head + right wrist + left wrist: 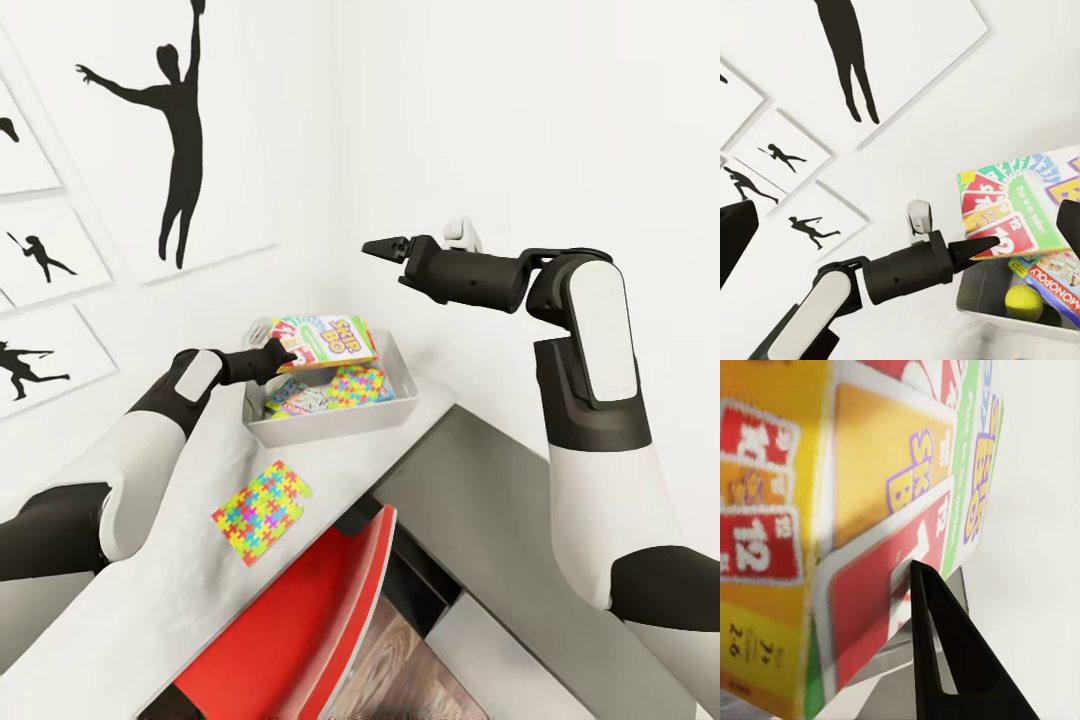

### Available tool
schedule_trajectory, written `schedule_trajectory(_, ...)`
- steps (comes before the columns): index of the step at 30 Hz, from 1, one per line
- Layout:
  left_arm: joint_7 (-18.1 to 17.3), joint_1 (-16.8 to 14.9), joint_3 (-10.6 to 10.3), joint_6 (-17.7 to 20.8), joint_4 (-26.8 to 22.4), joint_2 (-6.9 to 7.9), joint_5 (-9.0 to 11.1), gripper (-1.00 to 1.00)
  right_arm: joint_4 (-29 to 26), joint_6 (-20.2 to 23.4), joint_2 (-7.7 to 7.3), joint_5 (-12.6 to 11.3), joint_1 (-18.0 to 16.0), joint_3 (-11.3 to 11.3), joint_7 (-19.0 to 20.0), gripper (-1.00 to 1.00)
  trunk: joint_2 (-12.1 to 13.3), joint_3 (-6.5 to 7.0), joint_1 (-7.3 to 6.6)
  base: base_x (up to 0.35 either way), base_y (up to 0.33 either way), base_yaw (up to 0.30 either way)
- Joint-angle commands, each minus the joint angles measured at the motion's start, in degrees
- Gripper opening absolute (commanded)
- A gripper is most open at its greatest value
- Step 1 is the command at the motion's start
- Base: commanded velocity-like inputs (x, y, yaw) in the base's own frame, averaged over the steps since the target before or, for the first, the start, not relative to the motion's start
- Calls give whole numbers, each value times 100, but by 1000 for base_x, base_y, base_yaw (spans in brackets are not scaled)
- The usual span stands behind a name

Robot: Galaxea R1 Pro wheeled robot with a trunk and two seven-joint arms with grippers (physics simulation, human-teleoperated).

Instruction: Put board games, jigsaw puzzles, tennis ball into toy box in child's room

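My left gripper is shut on one edge of the orange-green Skip-Bo board game, holding it tilted over the far-left part of the toy box on the table. In the left wrist view one finger presses on the Skip-Bo cover. Inside the toy box lie a jigsaw puzzle, another board game and the tennis ball. A second jigsaw puzzle lies flat on the table nearer me. My right gripper hovers open above and right of the box.
A red chair is tucked under the table's near edge. The lower dark grey cabinet joins the table at the right. White walls with black silhouette pictures close in behind the toy box.
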Motion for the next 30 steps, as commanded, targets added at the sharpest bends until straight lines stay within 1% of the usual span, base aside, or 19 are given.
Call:
schedule_trajectory(1,-24,-9,37,38,0,-6,-22,-100,-3,10,6,-53,-7,-2,-60,100,-12,-20,3,0,0,0)
schedule_trajectory(30,-38,-33,20,7,0,-44,-42,-100,-3,10,38,-53,-7,-1,-60,100,-12,-293,3,0,0,0)
